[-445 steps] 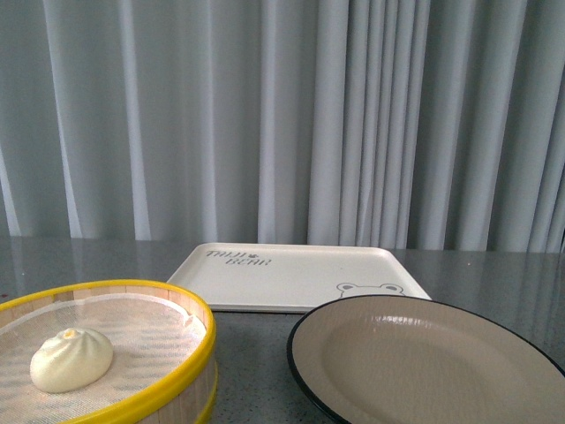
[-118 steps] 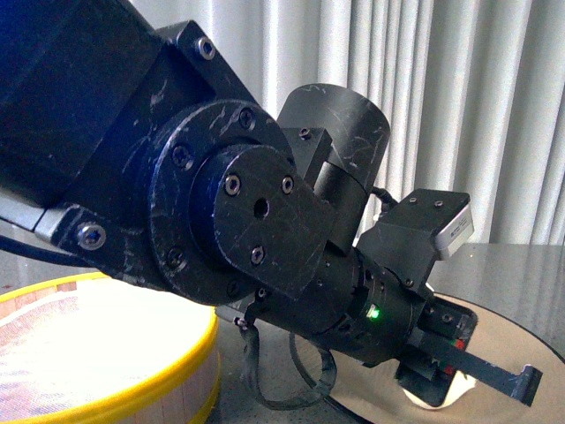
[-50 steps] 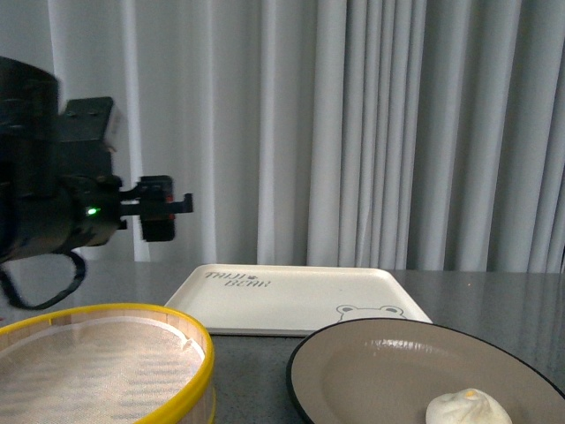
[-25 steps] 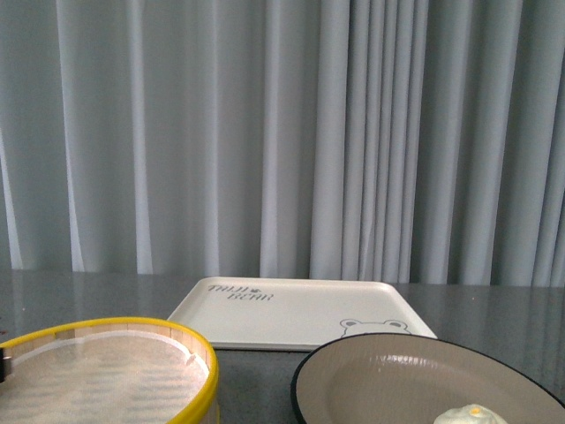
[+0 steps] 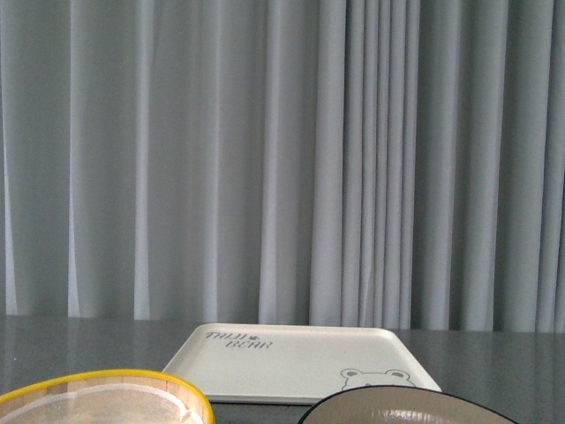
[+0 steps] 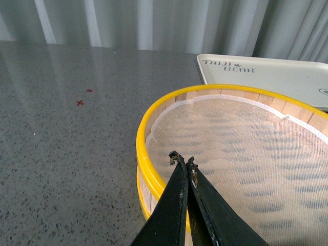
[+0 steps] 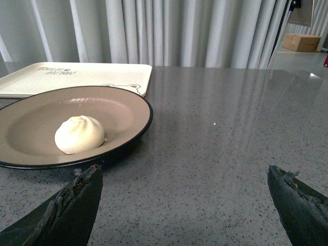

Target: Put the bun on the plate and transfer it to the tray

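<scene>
The cream-white bun (image 7: 80, 134) sits on the beige-grey plate (image 7: 123, 110) with the black rim. Only the plate's far rim (image 5: 406, 414) shows in the front view, and the bun is out of view there. The cream tray (image 5: 296, 360) with dark lettering and a bear outline lies flat behind the plate; it also shows in the right wrist view (image 7: 77, 77) and the left wrist view (image 6: 277, 74). My right gripper (image 7: 187, 177) is open and empty, low over the table beside the plate. My left gripper (image 6: 182, 160) is shut and empty above the steamer.
The yellow-rimmed bamboo steamer (image 6: 154, 171) with a white cloth liner stands left of the plate; its rim (image 5: 115, 382) shows in the front view. Grey curtains hang behind the grey speckled table (image 7: 230, 133). A brown box (image 7: 301, 42) sits far off.
The front view has tilted upward, so plate and steamer have slid partly out of frame and the bun fully. Earlier the left arm carried the bun from steamer to plate and withdrew.
</scene>
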Controlling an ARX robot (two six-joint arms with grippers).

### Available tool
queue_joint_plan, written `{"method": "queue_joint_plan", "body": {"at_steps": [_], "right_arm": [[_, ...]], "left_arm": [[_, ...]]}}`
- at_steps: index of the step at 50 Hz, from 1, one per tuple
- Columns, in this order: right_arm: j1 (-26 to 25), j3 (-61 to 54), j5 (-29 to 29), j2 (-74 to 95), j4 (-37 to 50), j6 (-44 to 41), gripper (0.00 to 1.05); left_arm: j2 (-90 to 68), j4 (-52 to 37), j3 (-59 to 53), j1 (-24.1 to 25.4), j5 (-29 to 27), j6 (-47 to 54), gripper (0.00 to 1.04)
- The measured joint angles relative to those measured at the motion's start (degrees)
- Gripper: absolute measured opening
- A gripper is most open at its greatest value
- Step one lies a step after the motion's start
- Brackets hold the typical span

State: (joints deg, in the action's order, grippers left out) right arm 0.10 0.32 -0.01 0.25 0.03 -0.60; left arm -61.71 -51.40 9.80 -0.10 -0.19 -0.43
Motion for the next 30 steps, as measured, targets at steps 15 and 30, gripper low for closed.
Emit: {"method": "queue_joint_plan", "body": {"at_steps": [15, 30], "right_arm": [[0.0, 0.0, 0.0, 0.0, 0.0, 0.0, 0.96], [0.0, 0.0, 0.0, 0.0, 0.0, 0.0, 0.96]], "left_arm": [[9.4, 3.1, -5.8, 0.0, 0.2, 0.0, 0.04], [23.6, 14.3, -8.3, 0.0, 0.2, 0.0, 0.04]]}}
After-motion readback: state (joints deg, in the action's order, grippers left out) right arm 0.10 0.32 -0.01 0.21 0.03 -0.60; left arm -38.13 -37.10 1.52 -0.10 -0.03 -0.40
